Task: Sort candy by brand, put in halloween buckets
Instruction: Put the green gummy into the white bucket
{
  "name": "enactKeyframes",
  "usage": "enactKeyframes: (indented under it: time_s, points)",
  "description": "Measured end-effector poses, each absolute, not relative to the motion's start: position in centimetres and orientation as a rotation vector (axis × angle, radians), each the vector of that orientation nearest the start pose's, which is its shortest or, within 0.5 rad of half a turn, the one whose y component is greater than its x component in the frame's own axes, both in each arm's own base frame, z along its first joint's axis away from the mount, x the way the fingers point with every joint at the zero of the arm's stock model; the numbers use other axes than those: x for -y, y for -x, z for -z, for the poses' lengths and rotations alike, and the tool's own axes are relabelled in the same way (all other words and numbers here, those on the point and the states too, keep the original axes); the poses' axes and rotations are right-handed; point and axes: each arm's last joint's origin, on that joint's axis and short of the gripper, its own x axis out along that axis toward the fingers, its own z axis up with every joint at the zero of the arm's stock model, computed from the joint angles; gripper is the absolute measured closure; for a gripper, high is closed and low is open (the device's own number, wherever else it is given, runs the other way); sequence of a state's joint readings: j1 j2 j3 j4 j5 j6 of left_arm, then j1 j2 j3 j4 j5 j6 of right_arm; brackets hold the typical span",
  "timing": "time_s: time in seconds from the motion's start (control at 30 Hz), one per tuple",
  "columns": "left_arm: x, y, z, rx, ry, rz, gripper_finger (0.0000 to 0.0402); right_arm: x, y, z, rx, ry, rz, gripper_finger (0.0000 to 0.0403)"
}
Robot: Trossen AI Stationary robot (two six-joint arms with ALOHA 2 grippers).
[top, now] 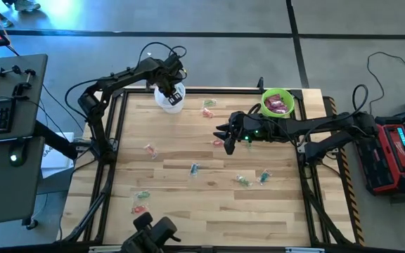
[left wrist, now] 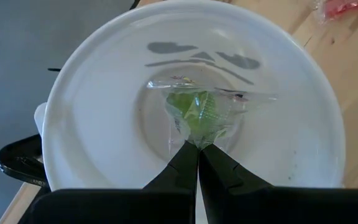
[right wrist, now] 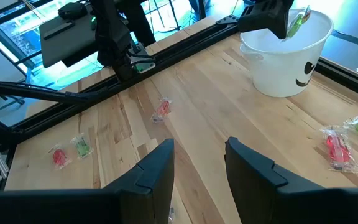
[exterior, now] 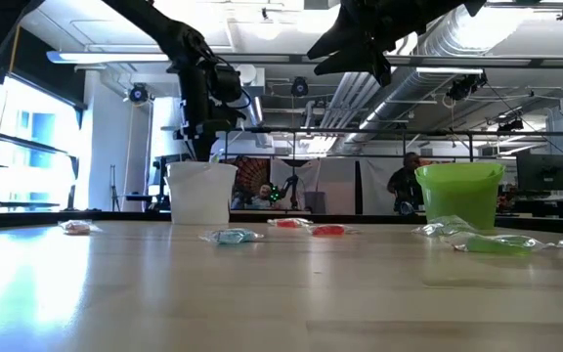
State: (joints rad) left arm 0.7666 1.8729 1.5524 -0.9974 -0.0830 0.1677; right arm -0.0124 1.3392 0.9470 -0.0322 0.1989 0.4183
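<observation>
The white bucket (top: 169,98) stands at the table's far edge, left of centre. My left gripper (left wrist: 197,148) is right above its mouth, shut on a clear-wrapped green candy (left wrist: 194,111). The lime green bucket (top: 278,103) stands at the far right and has magenta packets (top: 277,105) in it. My right gripper (right wrist: 197,163) hovers open above the table's middle (top: 225,137) with nothing between its fingers. Several loose clear-wrapped candies lie on the wood, among them a blue one (top: 194,169) and a green one (top: 243,180). My left gripper pinches the green candy by the end of its clear wrapper (left wrist: 197,138), between the two fingertips. The fingers come from above, pointing steeply down. The candy hangs below them in the white bucket's mouth (right wrist: 296,22), about level with the rim.
Red and green candies lie near the table's front left corner (top: 140,202), one more at the left (top: 150,149), and a red and green pair near the white bucket (top: 207,107). A black frame rail (top: 111,140) borders the table. Bare wood lies between the candies.
</observation>
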Motion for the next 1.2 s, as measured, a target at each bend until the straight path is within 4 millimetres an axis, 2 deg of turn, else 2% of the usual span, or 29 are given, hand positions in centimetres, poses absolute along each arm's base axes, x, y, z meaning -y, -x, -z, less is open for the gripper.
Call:
enactKeyframes:
  time_s: [0.2, 0.43, 0.9, 1.03, 1.2]
  points:
    - [-26.2, -26.8, -24.0, -1.333, 0.311, -0.598, 0.0401, 0.9, -29.6, -28.3, -0.373, -0.371, 0.293, 0.0273]
    - [-26.4, -27.2, -22.3, -1.395, 0.328, -0.581, 0.0401, 0.9, -29.6, -28.3, -0.373, -0.374, 0.294, 0.0273]
    - [-26.4, -27.2, -21.9, -1.411, 0.33, -0.572, 0.04, 0.9, -29.6, -28.3, -0.376, -0.374, 0.281, 0.0273]
    - [-26.4, -27.2, -21.9, -1.412, 0.33, -0.571, 0.0383, 0.9, -29.6, -28.2, -0.383, -0.363, 0.281, 0.0273]
    - [-26.3, -27.3, -22.0, -1.409, 0.34, -0.58, 0.034, 0.9, -29.6, -28.2, -0.386, -0.358, 0.28, 0.0273]
